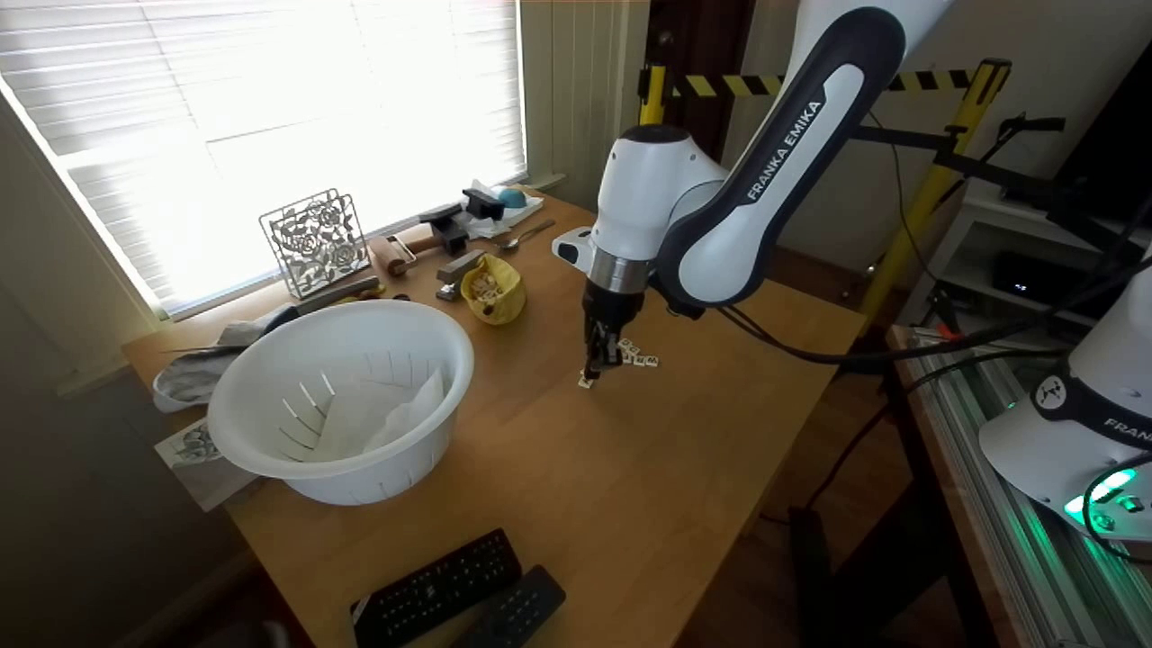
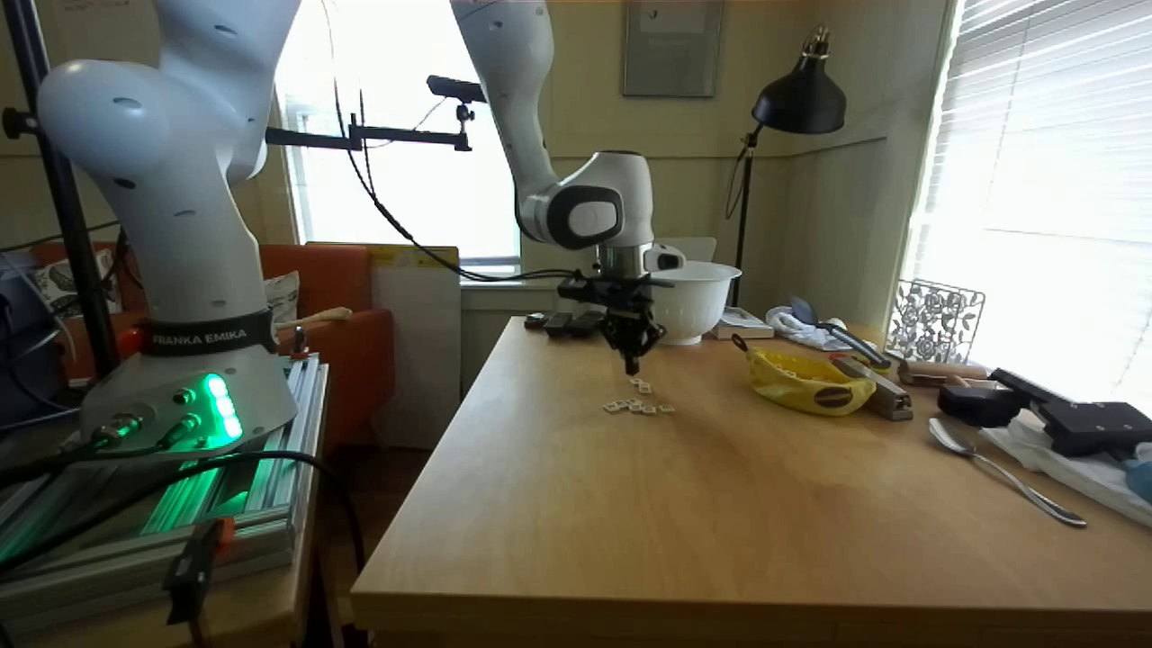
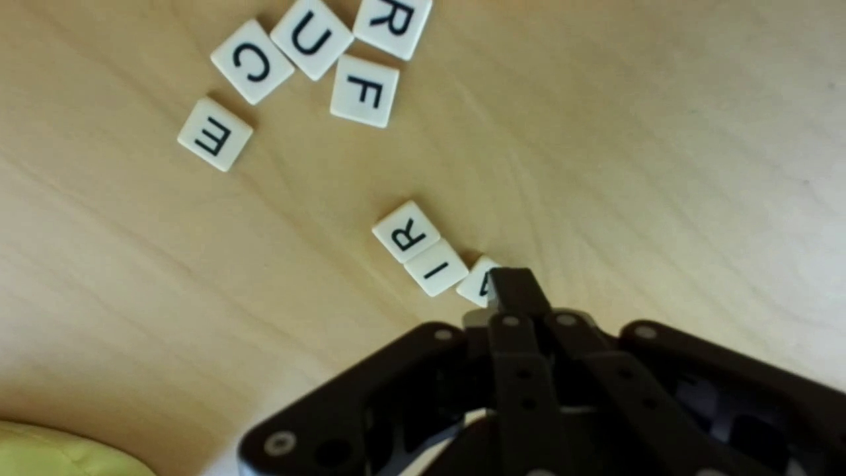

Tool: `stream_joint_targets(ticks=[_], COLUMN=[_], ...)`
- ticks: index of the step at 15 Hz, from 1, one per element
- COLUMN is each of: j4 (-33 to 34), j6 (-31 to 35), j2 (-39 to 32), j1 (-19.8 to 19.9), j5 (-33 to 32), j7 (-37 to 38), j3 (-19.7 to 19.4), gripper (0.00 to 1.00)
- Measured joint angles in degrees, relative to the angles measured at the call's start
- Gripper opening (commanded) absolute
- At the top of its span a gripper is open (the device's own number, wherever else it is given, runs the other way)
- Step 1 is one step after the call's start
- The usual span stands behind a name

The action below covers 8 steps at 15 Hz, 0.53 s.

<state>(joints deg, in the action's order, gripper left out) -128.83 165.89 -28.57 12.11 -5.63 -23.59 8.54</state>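
The A tile (image 3: 473,283) lies flat on the tabletop (image 1: 576,486), half hidden behind the tip of the gripper (image 3: 519,287), so its letter is my best reading. The gripper's fingers are together with no tile visible between them; they form one narrow tip, slim enough to sit at a single tile. Whether it touches the A tile, I cannot tell.

Just beside, the I tile (image 3: 436,268) meets or nearly meets it at a corner. The R tile (image 3: 406,231) sits edge to edge with the I tile, letters turned the same way, which suggests a deliberate row.

Near them, the E tile (image 3: 215,135), C tile (image 3: 252,63), U tile (image 3: 312,38), F tile (image 3: 365,91) and second R (image 3: 393,23) lie face up at mixed angles, seemingly loose.

Farther out, the yellow pouch (image 1: 502,308) gapes upward, its soft wall keeping a heap of pale pieces (image 1: 487,288) together. The slotted bowl (image 1: 387,477) rests upright, containing white paper or cloth (image 1: 373,423). The remotes (image 1: 438,580) lie flat, side by side. The rack (image 1: 317,241) stands upright by the window, seemingly on its own base.
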Motion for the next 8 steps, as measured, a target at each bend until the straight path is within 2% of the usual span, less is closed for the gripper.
stream_joint_targets(ticks=[8], j4=[0.3], j6=[0.0], j2=[-1.5], j1=[0.0], j5=[0.0], j7=[0.8], j3=[0.0], gripper=[0.0])
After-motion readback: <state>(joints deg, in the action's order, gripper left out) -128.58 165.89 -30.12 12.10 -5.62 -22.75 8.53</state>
